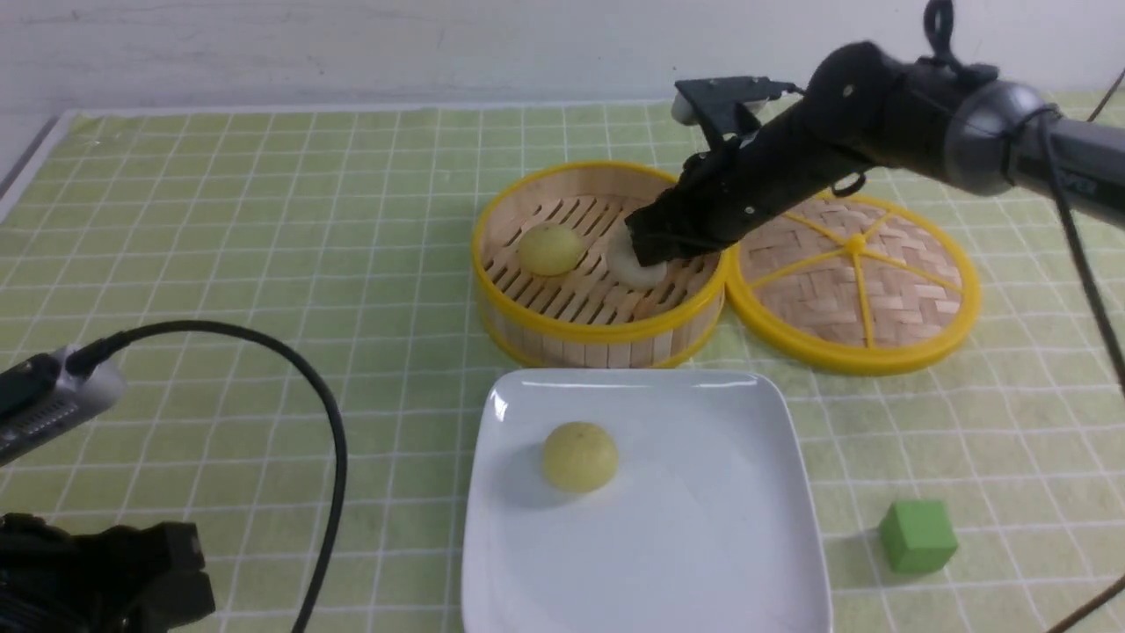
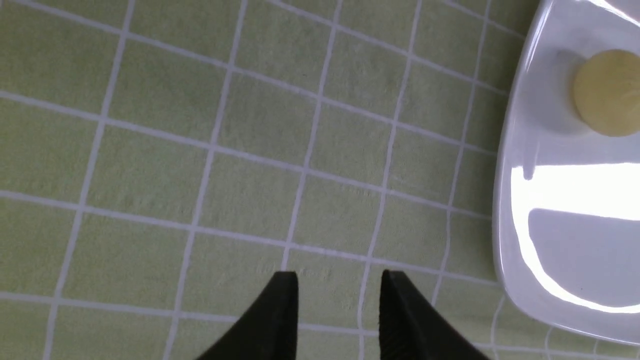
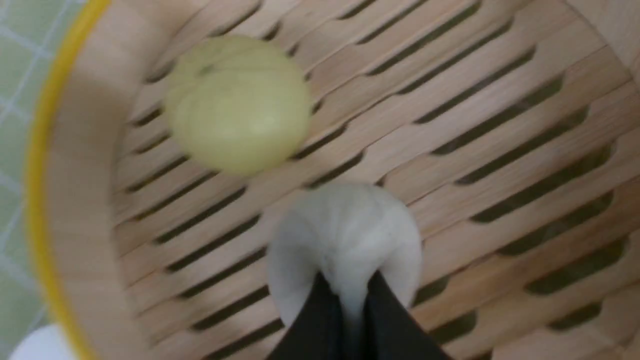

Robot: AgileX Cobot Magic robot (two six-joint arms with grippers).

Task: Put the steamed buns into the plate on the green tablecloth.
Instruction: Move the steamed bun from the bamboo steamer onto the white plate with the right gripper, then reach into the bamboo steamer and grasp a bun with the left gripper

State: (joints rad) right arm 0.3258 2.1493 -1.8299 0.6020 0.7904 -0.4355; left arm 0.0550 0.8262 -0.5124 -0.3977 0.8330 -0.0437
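The off-white, round domed steamed bun [image 3: 345,250] sits in the yellow-rimmed round bamboo steamer [image 1: 598,331], pinched between the black fingers of the right gripper [image 3: 350,295], which are drawn close together and dent its top. A pale yellow domed bun [image 1: 551,250] lies near it on the slats; another yellow bun [image 1: 580,457] is already on the glossy white square plate [image 1: 650,563], set on the light green, white-gridded tablecloth [image 1: 264,396]. The left gripper's fingers [image 2: 339,285] stand apart over the cloth, with nothing between them.

The pinched bun looks light and soft, squashing easily, so a gentle hold lower on its sides would probably mark it less. The wrist view is blurred, so how securely it is gripped is hard to judge; a shallow pinch might slip on lifting over the rim.
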